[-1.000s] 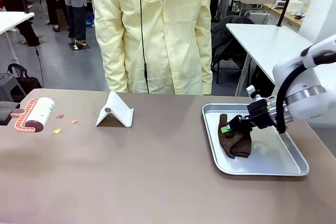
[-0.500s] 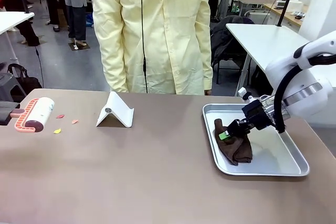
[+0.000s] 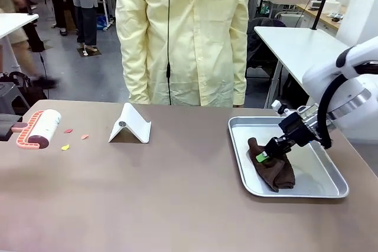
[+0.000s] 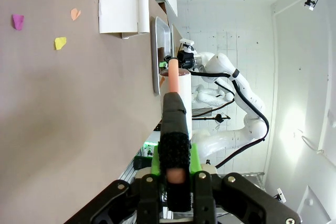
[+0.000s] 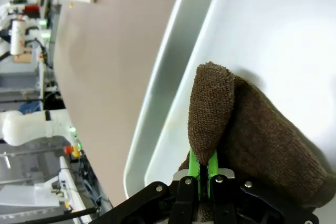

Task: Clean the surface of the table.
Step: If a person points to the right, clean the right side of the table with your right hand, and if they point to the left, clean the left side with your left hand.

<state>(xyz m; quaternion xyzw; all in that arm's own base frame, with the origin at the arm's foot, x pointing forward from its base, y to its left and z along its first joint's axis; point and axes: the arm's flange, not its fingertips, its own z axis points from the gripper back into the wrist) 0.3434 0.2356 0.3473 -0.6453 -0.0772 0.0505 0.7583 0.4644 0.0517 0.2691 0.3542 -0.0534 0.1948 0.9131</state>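
As the table [image 3: 177,199] under the tray [image 3: 333,188] is judged stiff, smooth and fixed, no hold is needed; a limp cloth [image 3: 280,174] is pinched by the right gripper [image 3: 263,156], and a roller [image 3: 45,127] is clamped by the left gripper [image 4: 173,129].

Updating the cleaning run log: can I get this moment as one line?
left gripper: shut on lint roller | right gripper: shut on brown cloth, in tray | scraps: on table by lint roller
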